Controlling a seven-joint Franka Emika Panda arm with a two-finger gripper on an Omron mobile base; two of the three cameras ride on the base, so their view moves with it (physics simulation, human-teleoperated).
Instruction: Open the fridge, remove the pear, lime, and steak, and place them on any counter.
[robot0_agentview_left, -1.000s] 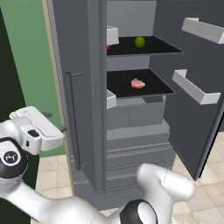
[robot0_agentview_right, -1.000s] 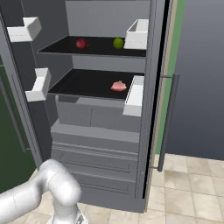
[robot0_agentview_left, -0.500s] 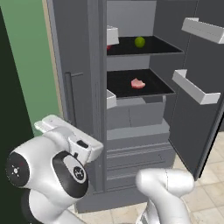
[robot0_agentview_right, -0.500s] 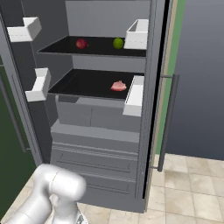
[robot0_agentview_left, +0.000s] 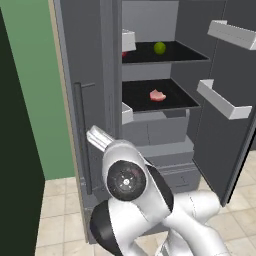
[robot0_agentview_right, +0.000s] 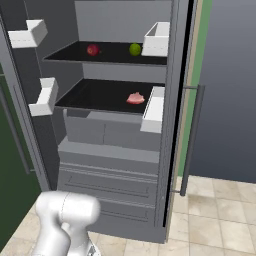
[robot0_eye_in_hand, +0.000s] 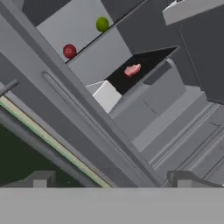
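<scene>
1. In the left base view, the big white arm (robot0_agentview_left: 145, 200) sits in the lower middle of the frame and covers the lower part of the fridge (robot0_agentview_left: 100, 75).
2. In that view the pear (robot0_agentview_left: 124, 54) is almost all hidden behind a white door bin (robot0_agentview_left: 128, 40). Just a thin red bit peeks out at the upper middle.
3. The right base view shows the whole pear (robot0_agentview_right: 92, 49) on the top black shelf (robot0_agentview_right: 107, 52), at the upper left of the frame.
4. The lime (robot0_agentview_right: 135, 49) sits on the same shelf, to the right of the pear and well apart from it.
5. The steak (robot0_agentview_right: 135, 98) lies alone on the lower black shelf (robot0_agentview_right: 100, 95), near the middle of the frame.
6. The hand view is tipped sideways. There the pear (robot0_eye_in_hand: 69, 51) and lime (robot0_eye_in_hand: 102, 24) show at the upper left, and the steak (robot0_eye_in_hand: 132, 69) a bit lower, near the middle.
7. The gripper (robot0_eye_in_hand: 109, 180) shows just as two grey finger tips (robot0_eye_in_hand: 40, 179) at the bottom of the hand view. They stand wide apart and hold nothing.
8. The fridge doors are open. The right door is cut off at the right edge of the left base view.
</scene>
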